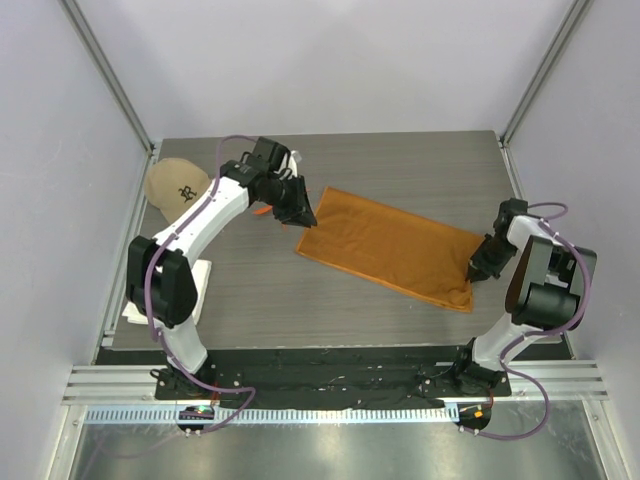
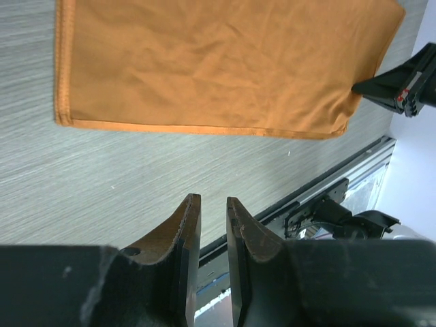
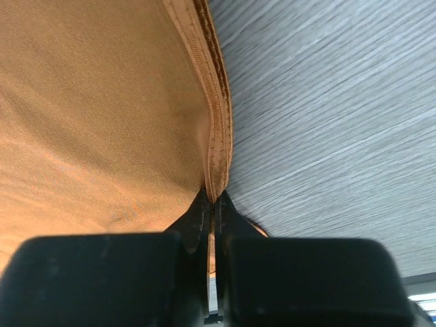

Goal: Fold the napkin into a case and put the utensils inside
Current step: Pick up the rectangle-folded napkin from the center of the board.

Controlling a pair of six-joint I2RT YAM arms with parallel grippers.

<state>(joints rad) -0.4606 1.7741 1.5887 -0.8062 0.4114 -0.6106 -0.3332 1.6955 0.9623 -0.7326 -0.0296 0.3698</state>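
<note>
The rust-orange napkin (image 1: 385,245) lies flat on the table as a long folded rectangle, slanting from centre left to lower right. My right gripper (image 1: 472,275) is at the cloth's right end. In the right wrist view that gripper (image 3: 214,194) is shut on the stitched hem of the napkin (image 3: 102,102). My left gripper (image 1: 303,215) hovers at the napkin's left end. Its jaws (image 2: 213,197) stand a narrow gap apart with nothing between them, over bare table beside the napkin (image 2: 218,61). A bright-orange sliver of a utensil (image 1: 261,211) shows beside the left wrist; the rest is hidden.
A tan cap (image 1: 175,185) sits at the table's back left corner. A thick white towel (image 1: 200,278) lies at the left edge, partly under the left arm. Metal frame posts rise at both back corners. An aluminium rail (image 1: 330,385) runs along the near edge.
</note>
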